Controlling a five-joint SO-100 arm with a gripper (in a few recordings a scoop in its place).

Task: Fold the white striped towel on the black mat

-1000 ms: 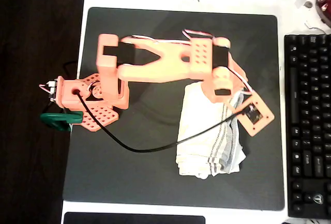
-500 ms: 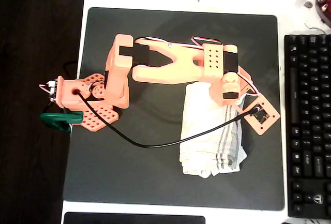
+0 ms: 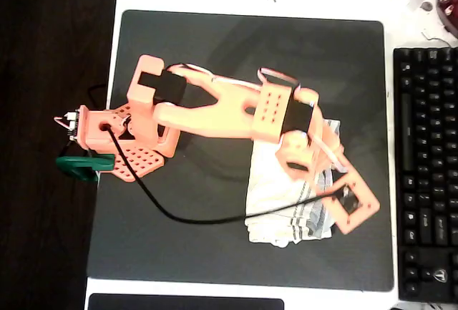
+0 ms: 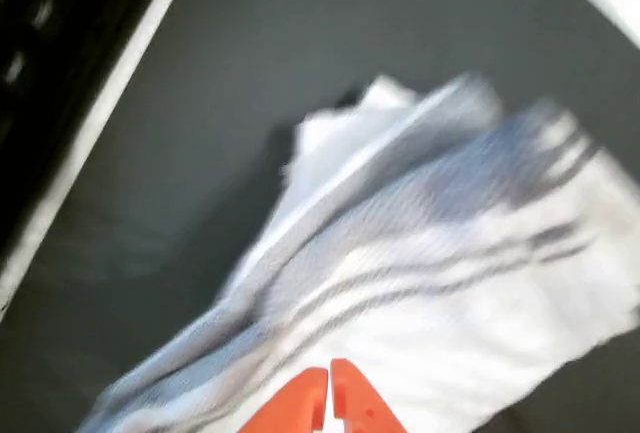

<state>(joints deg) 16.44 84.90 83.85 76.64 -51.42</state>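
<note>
Towel [image 4: 420,253]: thin white cloth, grey stripes, rumpled | mat [image 3: 215,59]: matte black, flat | pincer [image 4: 328,393]: orange tips pressed together

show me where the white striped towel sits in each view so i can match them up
Overhead view: the thin white cloth towel with grey stripes lies bunched on the right half of the large matte black mat, partly under the orange arm.
Wrist view: the towel fills centre and right, blurred.
Shared landmark: the black keyboard.
</note>
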